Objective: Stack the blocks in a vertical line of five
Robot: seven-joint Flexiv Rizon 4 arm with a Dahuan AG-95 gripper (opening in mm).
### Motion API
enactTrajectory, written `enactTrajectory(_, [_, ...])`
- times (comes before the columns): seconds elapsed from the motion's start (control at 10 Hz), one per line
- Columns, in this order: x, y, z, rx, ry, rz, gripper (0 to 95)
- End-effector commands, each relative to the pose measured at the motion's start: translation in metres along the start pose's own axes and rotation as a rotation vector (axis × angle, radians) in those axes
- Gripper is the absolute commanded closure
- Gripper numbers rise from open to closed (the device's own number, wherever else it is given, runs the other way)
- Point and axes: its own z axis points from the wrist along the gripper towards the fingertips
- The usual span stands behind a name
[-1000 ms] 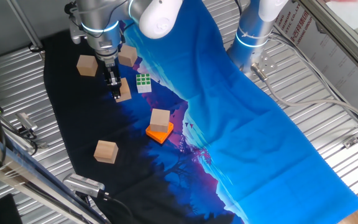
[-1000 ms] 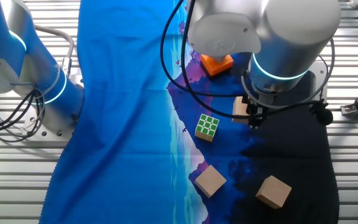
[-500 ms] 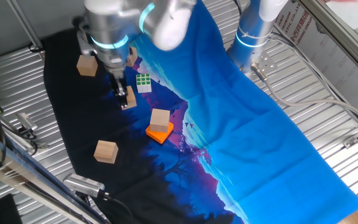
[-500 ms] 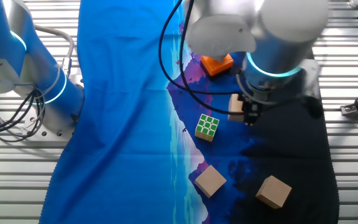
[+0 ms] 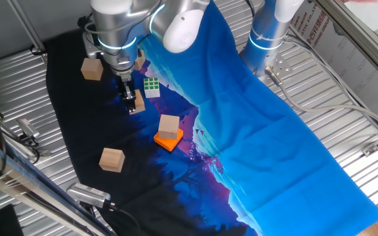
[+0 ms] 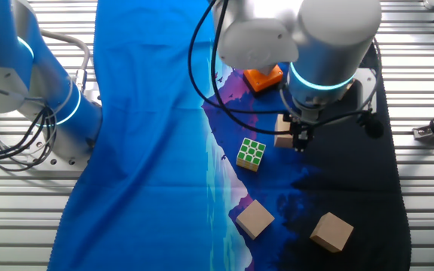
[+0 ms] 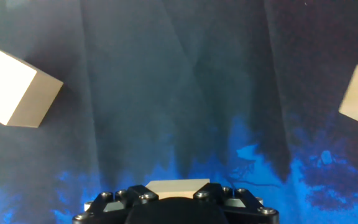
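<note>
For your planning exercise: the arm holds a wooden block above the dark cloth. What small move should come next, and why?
Probably carry the held block toward the block on the orange square. The end effector is shut on it, and that block looks like the tower's base; the others lie singly on the cloth.

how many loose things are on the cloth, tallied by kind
plain tan wooden cubes: 5 ( held in the end effector on the orange square,)
green-and-white puzzle cube: 1
flat orange square: 1
total: 7
</note>
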Motion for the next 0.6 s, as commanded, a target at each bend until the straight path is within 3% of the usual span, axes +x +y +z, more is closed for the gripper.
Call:
enactTrajectory(0.1, [-0.0002, 0.0008, -0.0020, -0.006, 0.002, -0.014, 38.0])
enactTrajectory(0.2, [-0.0002, 0.0008, -0.0020, -0.010, -0.001, -0.014, 19.0])
enactTrajectory(0.6, [-0.0002, -0.0003, -0.0025, -0.017, 0.001, -0.014, 19.0])
